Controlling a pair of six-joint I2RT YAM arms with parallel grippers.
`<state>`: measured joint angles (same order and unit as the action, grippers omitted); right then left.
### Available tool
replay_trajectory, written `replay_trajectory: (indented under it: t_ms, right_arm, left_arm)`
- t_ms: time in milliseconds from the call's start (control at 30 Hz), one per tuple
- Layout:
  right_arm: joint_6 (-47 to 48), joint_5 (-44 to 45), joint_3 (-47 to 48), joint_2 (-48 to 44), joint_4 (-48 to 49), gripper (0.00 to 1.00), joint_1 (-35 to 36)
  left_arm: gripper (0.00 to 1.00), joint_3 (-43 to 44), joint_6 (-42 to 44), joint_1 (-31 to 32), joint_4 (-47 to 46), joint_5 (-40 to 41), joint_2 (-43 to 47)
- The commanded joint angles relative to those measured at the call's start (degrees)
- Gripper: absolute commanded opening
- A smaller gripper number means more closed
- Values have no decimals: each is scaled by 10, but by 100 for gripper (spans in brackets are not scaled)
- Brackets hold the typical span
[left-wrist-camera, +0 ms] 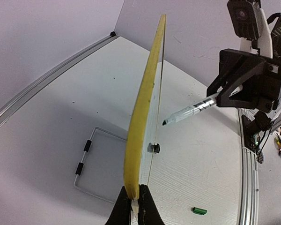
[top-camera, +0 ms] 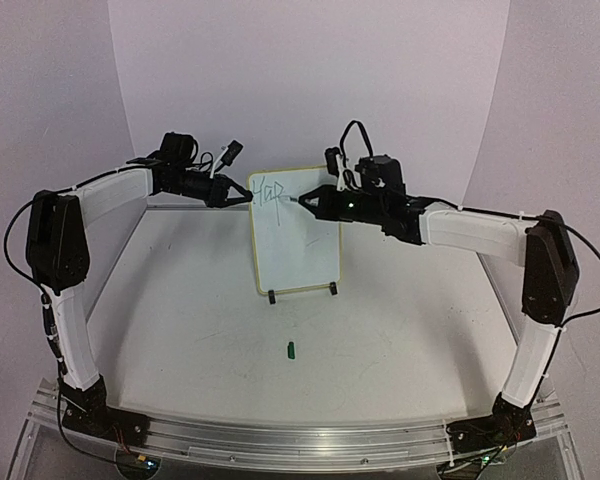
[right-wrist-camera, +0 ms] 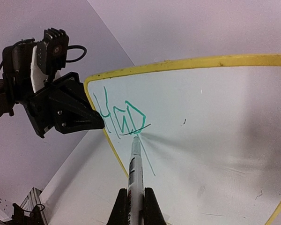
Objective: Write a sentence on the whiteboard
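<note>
A small white whiteboard with a thin yellow rim [top-camera: 298, 250] is stood up on a metal wire stand with black feet [left-wrist-camera: 86, 154], in the middle of the white table [top-camera: 180, 320]. The top left corner of the whiteboard is pinched by the left gripper [left-wrist-camera: 135, 193]. Its jaws are closed on the yellow rim, so the whiteboard is held steady. A white marker pen [right-wrist-camera: 135, 164] is held tight in the closed jaws of the right gripper [right-wrist-camera: 135, 197]. The pen's tip is pointed at the front of the whiteboard, just under the first green letters. Whether the tip is touching the whiteboard or is just off it cannot be told. Only the start of the green handwritten sentence [right-wrist-camera: 119, 117] is seen, near the top left corner of the whiteboard. A small green pen cap [top-camera: 291, 349] is seen lying on the table in front of the whiteboard, well apart from it. The step in hand is judged to be the writing of the first word, so most of the task is not yet done. For the next move, the tip needs to be pressed softly on the whiteboard and slid to the right of the letters. The rim needs to be gripped firmly, so that the whiteboard is not pushed over.
</note>
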<state>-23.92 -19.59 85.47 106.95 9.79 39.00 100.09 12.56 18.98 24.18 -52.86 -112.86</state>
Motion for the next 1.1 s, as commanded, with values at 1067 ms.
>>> replay_trajectory:
  t_ms: [1067]
  right_arm:
    - [2, 50, -3, -11, 16, 0, -12]
  left_arm:
    - [0, 11, 18, 5, 25, 8, -8]
